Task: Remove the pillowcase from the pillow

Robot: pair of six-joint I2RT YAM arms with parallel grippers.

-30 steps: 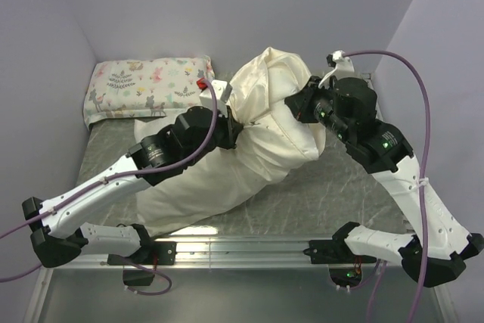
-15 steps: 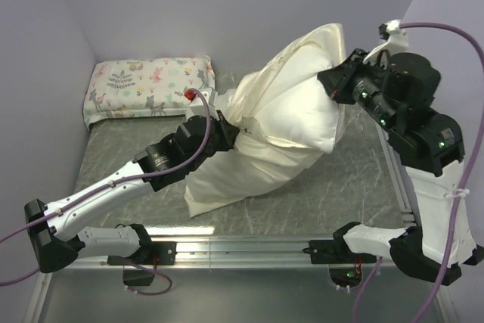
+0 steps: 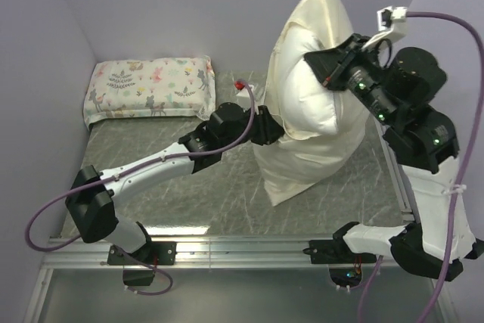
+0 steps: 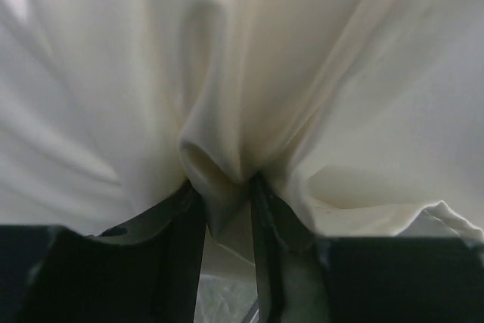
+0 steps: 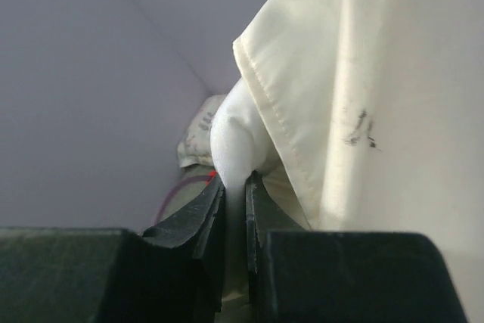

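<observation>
The cream pillowcase hangs nearly upright at the back right, its limp lower end reaching the table. The white pillow bulges out of it at mid height. My right gripper is raised high and is shut on a white corner of the pillow beside the pillowcase's hemmed edge; its own view shows the gripper. My left gripper is at the bundle's left side, opening around a fold of the pillowcase; its own view shows the gripper.
A smaller floral-and-animal printed pillow lies at the back left against the wall; it also shows in the right wrist view. Purple walls close the back and both sides. A metal rail runs along the table's near edge.
My right gripper has risen, lifting the pillow until it hangs nearly upright. My left gripper has moved right and begun to open around the pillowcase fold.
</observation>
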